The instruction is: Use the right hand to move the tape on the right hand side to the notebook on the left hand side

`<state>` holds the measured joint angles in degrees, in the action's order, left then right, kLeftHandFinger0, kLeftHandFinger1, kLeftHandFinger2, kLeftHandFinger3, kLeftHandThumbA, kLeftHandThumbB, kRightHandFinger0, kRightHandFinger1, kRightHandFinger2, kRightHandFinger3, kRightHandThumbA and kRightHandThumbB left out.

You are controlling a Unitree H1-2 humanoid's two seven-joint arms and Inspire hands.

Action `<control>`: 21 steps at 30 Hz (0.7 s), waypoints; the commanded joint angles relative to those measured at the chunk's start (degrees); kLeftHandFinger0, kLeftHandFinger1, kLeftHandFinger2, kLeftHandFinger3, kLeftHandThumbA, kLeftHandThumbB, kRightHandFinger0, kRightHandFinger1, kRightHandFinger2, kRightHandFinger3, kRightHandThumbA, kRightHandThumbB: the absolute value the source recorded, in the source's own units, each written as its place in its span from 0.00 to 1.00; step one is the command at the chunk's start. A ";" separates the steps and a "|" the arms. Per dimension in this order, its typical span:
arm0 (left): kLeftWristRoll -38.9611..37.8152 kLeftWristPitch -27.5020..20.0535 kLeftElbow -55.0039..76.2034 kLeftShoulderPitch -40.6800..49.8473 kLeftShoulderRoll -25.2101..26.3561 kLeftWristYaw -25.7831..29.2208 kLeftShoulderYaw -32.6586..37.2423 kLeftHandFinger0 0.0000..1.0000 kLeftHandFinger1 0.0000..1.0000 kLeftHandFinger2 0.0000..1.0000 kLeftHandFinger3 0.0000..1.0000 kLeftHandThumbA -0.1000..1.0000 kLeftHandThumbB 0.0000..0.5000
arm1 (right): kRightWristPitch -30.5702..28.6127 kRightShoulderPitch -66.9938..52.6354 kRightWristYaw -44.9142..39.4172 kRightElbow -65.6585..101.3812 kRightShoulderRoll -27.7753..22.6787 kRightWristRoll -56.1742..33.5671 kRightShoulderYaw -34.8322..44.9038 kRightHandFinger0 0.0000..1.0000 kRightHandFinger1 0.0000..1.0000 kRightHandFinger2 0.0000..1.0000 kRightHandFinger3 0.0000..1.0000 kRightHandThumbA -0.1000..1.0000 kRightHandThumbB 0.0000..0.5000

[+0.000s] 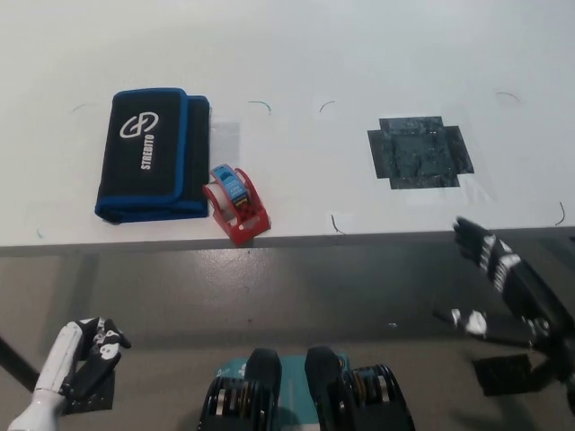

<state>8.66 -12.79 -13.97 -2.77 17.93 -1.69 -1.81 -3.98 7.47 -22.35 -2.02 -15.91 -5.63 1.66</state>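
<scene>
I see the right hand [508, 292] below the table's near edge at lower right, fingers spread, holding nothing. The left hand [85, 355] rests at lower left, fingers curled on nothing. On the white table [359, 54], the red tape dispenser [235, 204] sits against the black-and-blue notebook [151, 153]. A dark taped patch [420, 151] lies well apart, right.

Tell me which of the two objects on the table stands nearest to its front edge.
The red tape dispenser. Its base almost reaches the table's front edge, whereas the black-and-blue case beside it lies further back.
</scene>
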 commanded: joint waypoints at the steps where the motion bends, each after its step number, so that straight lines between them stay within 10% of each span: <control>1: 0.69 -0.59 0.84 -1.42 0.99 -0.21 0.16 0.06 0.02 0.14 0.29 0.44 0.29 | -1.25 -1.18 1.10 1.91 0.63 -3.23 1.30 1.00 1.00 1.00 1.00 0.97 0.21; 12: 1.89 -0.83 1.54 1.12 0.21 0.28 1.26 0.04 0.01 0.13 0.28 0.40 0.27 | -2.32 0.11 5.01 -0.20 4.59 -0.20 1.16 1.00 1.00 1.00 1.00 1.00 0.10; 21: 0.82 -0.37 2.12 2.87 0.58 -0.20 0.95 0.07 0.03 0.16 0.30 0.35 0.26 | -14.59 0.07 8.64 -11.57 2.39 10.10 -1.52 1.00 1.00 1.00 1.00 1.00 0.32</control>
<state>9.21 -12.73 -13.77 -0.18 17.91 -1.89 -0.56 -9.71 6.62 -17.21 -13.10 -11.55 -2.70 1.50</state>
